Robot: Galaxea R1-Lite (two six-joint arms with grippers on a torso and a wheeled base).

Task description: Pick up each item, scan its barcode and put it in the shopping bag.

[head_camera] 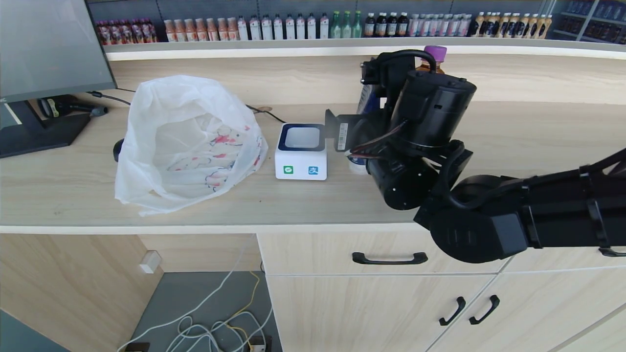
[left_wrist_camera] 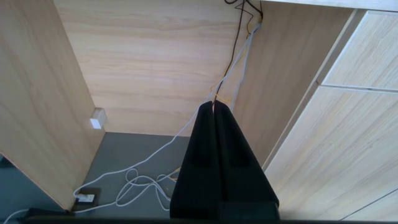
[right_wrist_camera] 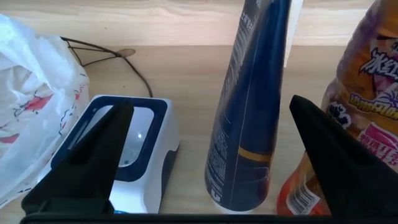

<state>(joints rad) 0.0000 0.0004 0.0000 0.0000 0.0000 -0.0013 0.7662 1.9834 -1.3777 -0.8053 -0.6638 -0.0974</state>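
A tall dark blue bottle (right_wrist_camera: 249,106) stands on the wooden counter (head_camera: 73,190), right of the white scanner box (head_camera: 301,152). My right gripper (right_wrist_camera: 210,106) is open, one finger on each side of this bottle and gaps on both sides. In the head view the right gripper (head_camera: 352,139) and arm hide most of the blue bottle (head_camera: 364,100). An orange drink bottle (right_wrist_camera: 354,93) with a purple cap (head_camera: 435,52) stands just beside it. The white shopping bag (head_camera: 188,142) lies open left of the scanner box (right_wrist_camera: 134,143). My left gripper (left_wrist_camera: 214,112) is shut, hanging below counter level.
A monitor (head_camera: 49,44) and a handheld scanner (head_camera: 68,107) stand at the counter's far left. A thin cable (right_wrist_camera: 118,53) runs behind the scanner box. Shelves of bottles (head_camera: 318,24) line the back. Drawers (head_camera: 389,258) and loose floor cables (head_camera: 215,322) lie under the counter.
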